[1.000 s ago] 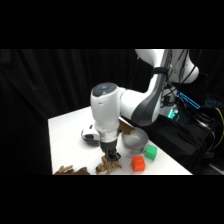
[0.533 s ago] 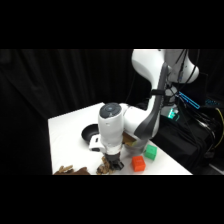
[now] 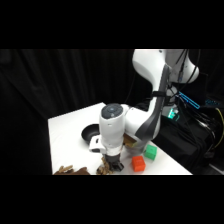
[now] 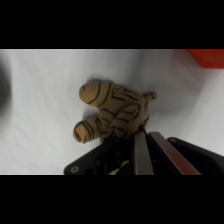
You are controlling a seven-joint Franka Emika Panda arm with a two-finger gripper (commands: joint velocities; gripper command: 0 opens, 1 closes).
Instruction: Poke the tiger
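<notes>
The gripper (image 4: 142, 145), fingers pressed together, touched the striped tiger (image 4: 112, 112) lying on the white table (image 4: 45, 125)

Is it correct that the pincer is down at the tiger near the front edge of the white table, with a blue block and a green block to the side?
Not quite: the side view shows a red block, not a blue one, beside the green block. The rest holds: the pincer is down at the tiger near the front edge of the white table.
</notes>
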